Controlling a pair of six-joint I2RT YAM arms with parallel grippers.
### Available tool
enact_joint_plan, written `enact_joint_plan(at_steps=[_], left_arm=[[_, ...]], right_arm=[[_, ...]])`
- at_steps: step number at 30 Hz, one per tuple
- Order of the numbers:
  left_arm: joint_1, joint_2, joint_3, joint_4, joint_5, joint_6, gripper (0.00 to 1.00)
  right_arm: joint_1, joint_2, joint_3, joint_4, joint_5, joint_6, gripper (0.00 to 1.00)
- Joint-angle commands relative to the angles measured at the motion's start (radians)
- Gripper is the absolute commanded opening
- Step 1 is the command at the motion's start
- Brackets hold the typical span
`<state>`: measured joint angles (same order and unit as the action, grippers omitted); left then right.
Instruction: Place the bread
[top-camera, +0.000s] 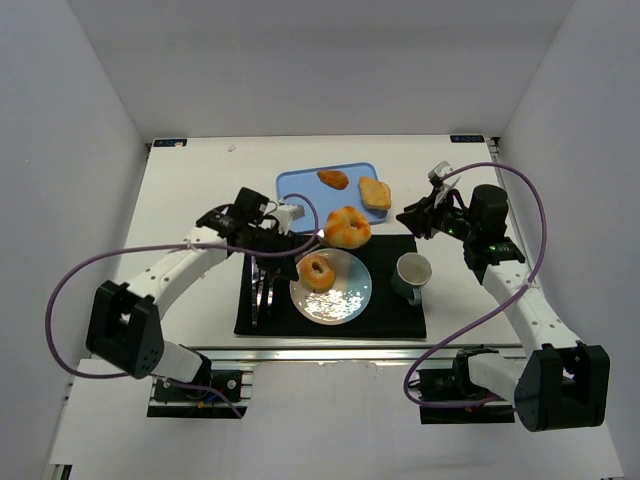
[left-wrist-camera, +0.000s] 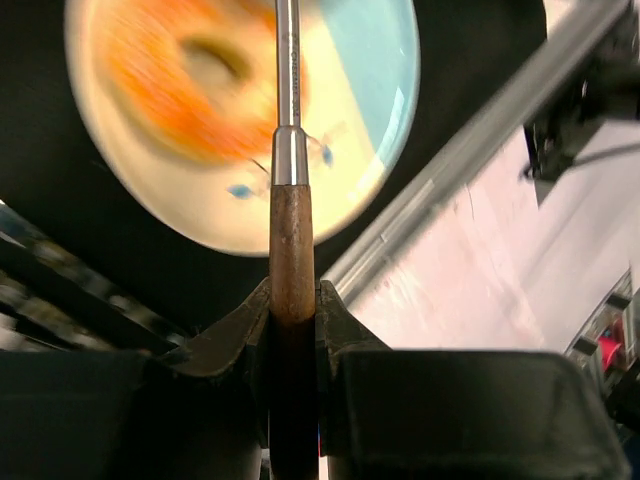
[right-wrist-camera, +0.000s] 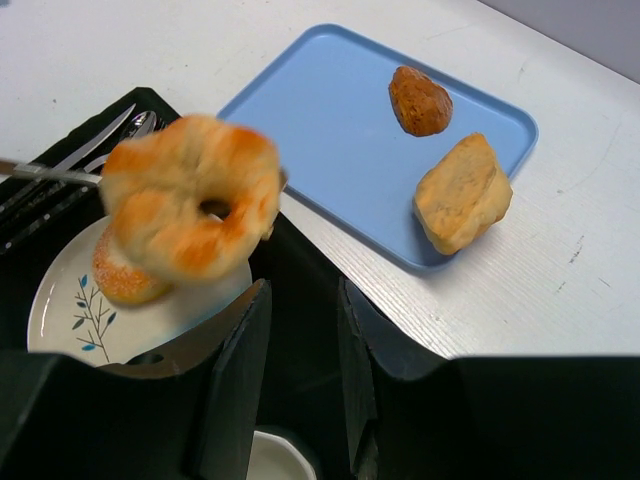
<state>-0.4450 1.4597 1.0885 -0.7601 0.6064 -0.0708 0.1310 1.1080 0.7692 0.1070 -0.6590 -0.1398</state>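
White table under white walls carried a black mat with a plate and a blue tray just beyond it. The left gripper was clamped tight on the wooden handle of a utensil, whose metal shaft ran forward from the jaws. The ring-shaped bread rode at the far end of that shaft, lifted clear of the table, above the far rim of the plate and near the tray's front edge. How the tip engaged the bread was hard to tell through the blur. The right gripper hung just short of the bread, apart from it, fingers slightly parted with nothing between them.
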Motion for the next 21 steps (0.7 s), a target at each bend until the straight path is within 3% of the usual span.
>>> enact_joint_plan(at_steps=[1, 8, 16, 21], left_arm=[[-0.075, -0.12, -0.047, -0.005, -0.042, -0.041, 0.0], [-0.15, -0.213, -0.145, -0.018, -0.118, -0.101, 0.0], [-0.219, -0.2, -0.142, -0.073, -0.212, -0.086, 0.0], [-0.293, -0.173, -0.105, -0.108, -0.342, -0.089, 0.0]], right_arm=[[-0.004, -0.004, 0.022, 0.002, -0.019, -0.02, 0.39], [-0.005, -0.007, 0.03, -0.013, -0.037, -0.021, 0.39], [-0.005, -0.017, 0.024, -0.021, -0.042, -0.021, 0.39], [-0.005, -0.027, 0.016, -0.02, -0.037, -0.02, 0.39]])
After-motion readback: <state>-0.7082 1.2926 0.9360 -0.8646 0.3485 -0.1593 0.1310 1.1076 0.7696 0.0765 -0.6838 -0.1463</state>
